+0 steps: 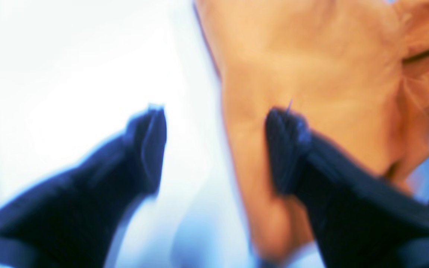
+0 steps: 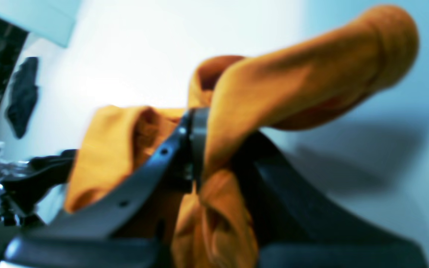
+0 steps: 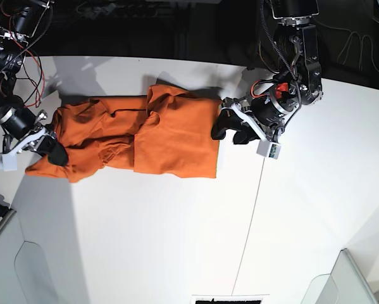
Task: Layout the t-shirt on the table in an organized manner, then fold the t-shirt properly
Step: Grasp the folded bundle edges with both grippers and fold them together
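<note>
**Right end effector clamped on shirt, left one spread at the hem**

Dark end effector jaws filled the foreground of both wrist views. The right end effector (image 2: pixel 199 149) was clenched on a bunched fold of the plain orange soft cloth t-shirt (image 3: pixel 145 136), with cloth spilling to either side of the closed jaws and one rolled length of it standing up and away from them. In the base view this right end effector (image 3: pixel 50 149) sat at the shirt's end nearest the tabletop's left edge, gripping the cloth there.

The left end effector (image 1: pixel 216 149) was released, its two dark fingers (image 1: pixel 151 149) spread wide. One finger lay over bare white surface and the other over the edge of the orange cloth; blur hid whether it touched. In the base view the left end effector (image 3: pixel 230 126) stood at the shirt's opposite end, just beside its straight edge.

The t-shirt lay stretched lengthwise across the far half of the large flat matte white tabletop (image 3: pixel 176 240), rumpled and partly doubled over itself toward the left end, flatter toward the right. A thin dark seam line (image 3: pixel 249 221) ran from near the left end effector toward the near edge.
</note>
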`<state>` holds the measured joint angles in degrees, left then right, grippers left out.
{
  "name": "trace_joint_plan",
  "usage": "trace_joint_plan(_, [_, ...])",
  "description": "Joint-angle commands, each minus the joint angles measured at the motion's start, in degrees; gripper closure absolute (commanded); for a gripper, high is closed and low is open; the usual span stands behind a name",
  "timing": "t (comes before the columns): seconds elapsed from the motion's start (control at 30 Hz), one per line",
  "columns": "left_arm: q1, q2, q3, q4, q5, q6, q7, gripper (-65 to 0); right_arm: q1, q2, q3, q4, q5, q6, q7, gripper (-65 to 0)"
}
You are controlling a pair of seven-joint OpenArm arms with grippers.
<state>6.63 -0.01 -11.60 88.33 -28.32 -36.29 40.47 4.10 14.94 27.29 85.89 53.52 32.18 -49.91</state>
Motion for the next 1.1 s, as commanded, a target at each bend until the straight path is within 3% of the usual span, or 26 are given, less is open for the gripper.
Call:
trace_joint_plan(0.0, [-0.6, -0.1, 0.6, -1.2, 0.3, 0.5, 0.2, -44.2, 0.9, -0.4, -1.2, 2.5, 1.7, 1.3, 0.4, 0.0])
trace_joint_plan(0.3, [-0.9, -0.1, 7.3, -4.9, 1.6, 0.5, -2.1, -44.2, 0.8, -7.4, -15.4, 8.0, -2.2, 1.3, 0.7, 0.0])
trace_joint_plan(0.5, [-0.9, -0.1, 7.2, -4.9, 1.7, 0.5, -2.1, -44.2, 0.2, -13.1, -23.4, 7.8, -11.1, 1.3, 3.8, 0.0])
trace_joint_plan(0.77, [-0.9, -0.2, 7.1, -4.9, 1.7, 0.5, -2.1, -44.2, 0.2, -15.1, -33.0, 7.7, -20.9, 1.0, 8.1, -0.8])
trace_joint_plan(0.87, [-1.0, -0.2, 7.1, -4.9, 1.0, 0.5, -2.1, -44.2, 0.2, -15.1, -34.2, 7.7, -22.5, 1.0, 8.1, -26.7])
trace_joint_plan(0.9, [-1.0, -0.2, 7.1, -4.9, 0.6, 0.5, -2.1, -44.2, 0.2, -15.1, -34.2, 7.7, -22.7, 1.0, 8.2, -32.7])
trace_joint_plan(0.93, [-0.9, -0.2, 7.1, -4.9, 0.2, 0.5, -2.1, -44.1, 0.2, -15.1, -34.1, 7.7, -22.7, 1.0, 8.6, -35.3])
trace_joint_plan(1.07, [-0.9, -0.2, 7.0, -4.8, -1.8, 0.4, -2.0, -44.2, 0.5, -15.1, -33.5, 7.8, -22.6, 1.0, 10.3, -35.3])
